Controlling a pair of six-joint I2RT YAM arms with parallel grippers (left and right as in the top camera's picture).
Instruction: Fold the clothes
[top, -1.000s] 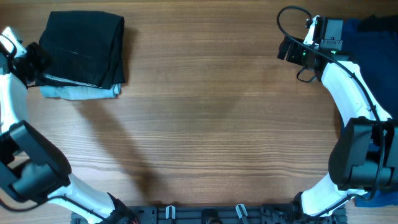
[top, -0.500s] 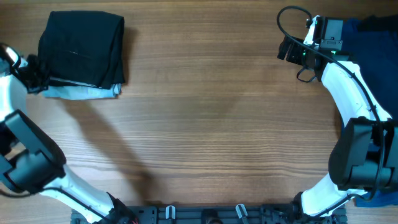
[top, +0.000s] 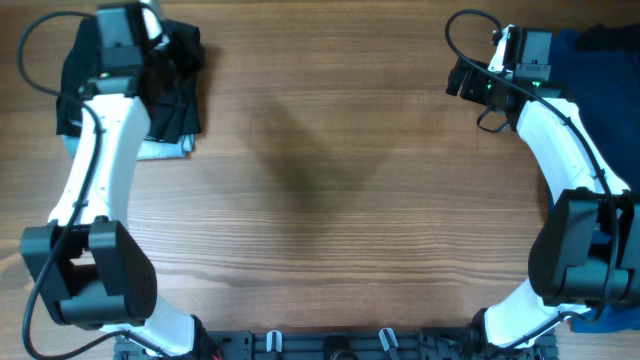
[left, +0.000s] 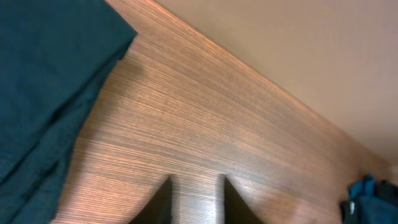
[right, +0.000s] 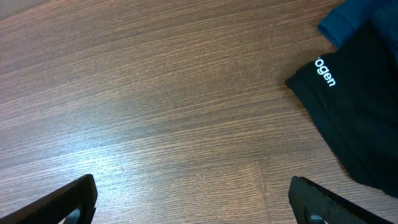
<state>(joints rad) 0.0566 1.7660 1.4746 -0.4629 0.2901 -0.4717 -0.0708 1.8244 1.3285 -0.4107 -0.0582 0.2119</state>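
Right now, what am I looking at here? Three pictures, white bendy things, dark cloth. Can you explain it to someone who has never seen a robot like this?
The white bendy things are two robot arms at a wooden table, each ending in a two-finger gripper. The wide picture comes from a camera fixed above the table. The other two come from small cameras on the arms' wrists, so the dark shapes at their lower edges are the grippers' own fingers.

At the far left lies a folded black garment on top of a pale-blue one. The left gripper is above that stack, its fingers a little apart, holding nothing.

At the far right lies unfolded clothing: a blue piece and a black piece with white lettering. The right gripper hovers beside it, fingers spread wide, empty.
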